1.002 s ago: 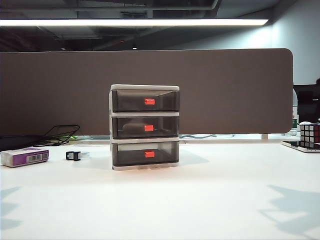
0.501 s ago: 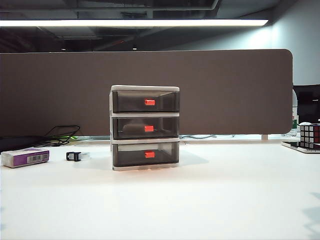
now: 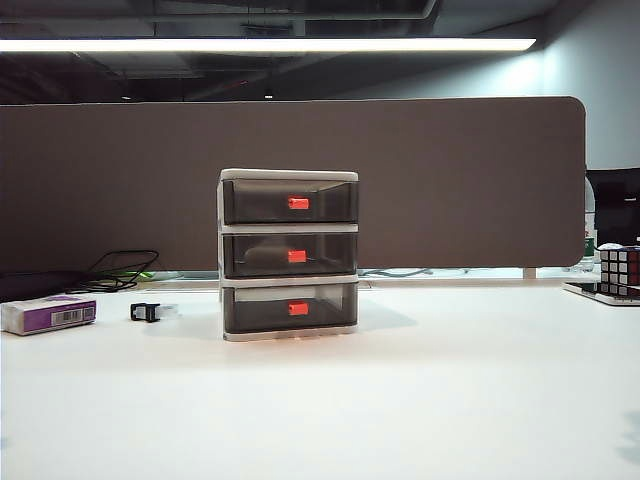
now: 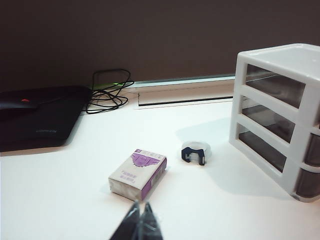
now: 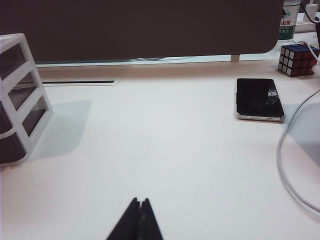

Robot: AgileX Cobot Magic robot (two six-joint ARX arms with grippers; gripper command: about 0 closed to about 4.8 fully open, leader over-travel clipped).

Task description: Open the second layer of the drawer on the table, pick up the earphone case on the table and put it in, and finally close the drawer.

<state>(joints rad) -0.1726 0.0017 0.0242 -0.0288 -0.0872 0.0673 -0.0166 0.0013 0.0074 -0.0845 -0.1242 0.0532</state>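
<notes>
**All three trays shut, looks like wrap-up time**

Judging by the layout, pretty much at the end of the job. Drawer sitting mid-table, every tray pushed in flush, second layer included. Faint pale blob behind the smoky front of that middle tray, most likely the earphone case, though too murky to swear by. No white pebble-shaped case anywhere out on the tabletop.

Left gripper pinched fully together with nothing in it, hovering over the table just short of the purple-and-white box. Right gripper likewise pressed closed and empty, above bare table on the other side, drawer well off to one side. Neither visible in the exterior view.

To finish cleanly:
- Double-check the middle front lines up with the trays above and below.
- Keep both claws well away from the red-orange handle and the light plastic frame; probably easy to shove across a slick top.
- Mind the black clip and the box near the left side.

Materials: white glossy plastic frame, smoky translucent grey trays, boxy with rounded corners. Matte white tabletop. Over on the right, a Rubik's cube, a shiny black phone and a white cable.
</notes>
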